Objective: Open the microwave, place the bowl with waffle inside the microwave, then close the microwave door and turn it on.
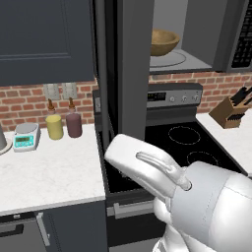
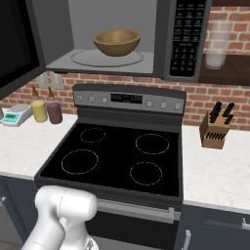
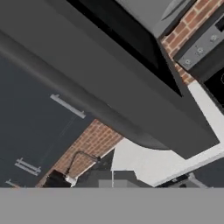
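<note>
One step is judged to remain before switching on: the microwave door (image 1: 129,69), swung wide open, stiff and hinged, is best pushed at its outer edge. The bowl (image 2: 116,42) sits inside the microwave (image 2: 117,39). The gripper's opening cannot be told.

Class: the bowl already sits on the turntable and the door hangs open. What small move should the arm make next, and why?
Probably push the microwave door shut. The bowl rests inside the microwave and the door swings wide open, so closing comes before pressing any button.
</note>
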Available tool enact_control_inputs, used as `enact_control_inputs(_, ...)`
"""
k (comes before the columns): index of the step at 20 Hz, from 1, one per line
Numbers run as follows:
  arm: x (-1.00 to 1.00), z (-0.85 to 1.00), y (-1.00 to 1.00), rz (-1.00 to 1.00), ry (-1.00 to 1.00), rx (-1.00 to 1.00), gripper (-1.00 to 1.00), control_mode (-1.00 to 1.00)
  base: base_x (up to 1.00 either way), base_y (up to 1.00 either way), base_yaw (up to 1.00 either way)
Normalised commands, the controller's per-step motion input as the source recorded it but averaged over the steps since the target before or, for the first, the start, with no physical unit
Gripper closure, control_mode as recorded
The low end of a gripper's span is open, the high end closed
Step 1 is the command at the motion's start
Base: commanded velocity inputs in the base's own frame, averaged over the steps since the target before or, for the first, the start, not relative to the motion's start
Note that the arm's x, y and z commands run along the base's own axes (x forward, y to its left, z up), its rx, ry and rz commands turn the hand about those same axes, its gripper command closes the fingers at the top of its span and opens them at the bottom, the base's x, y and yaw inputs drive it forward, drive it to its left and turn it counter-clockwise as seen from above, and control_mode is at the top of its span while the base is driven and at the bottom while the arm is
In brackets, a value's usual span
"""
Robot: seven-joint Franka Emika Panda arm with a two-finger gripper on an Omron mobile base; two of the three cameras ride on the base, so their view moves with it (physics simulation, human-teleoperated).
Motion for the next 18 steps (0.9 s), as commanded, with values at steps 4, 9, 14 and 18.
enact_control_inputs(4, 0.27, -0.06, 0.46, -0.27, 0.0, 0.0, 1.0, -1.0, 0.0, 0.0, 0.0)
enact_control_inputs(9, 0.2, -0.09, 0.49, -0.23, 0.0, 0.0, 1.0, -1.0, 0.0, 0.0, 0.0)
enact_control_inputs(14, 0.35, -0.03, 0.33, -0.25, 0.0, 0.0, 1.0, -1.0, 0.0, 0.0, 0.0)
enact_control_inputs(18, 0.49, -0.08, 0.04, -0.28, 0.0, -0.01, 1.0, -1.0, 0.0, 0.0, 0.0)
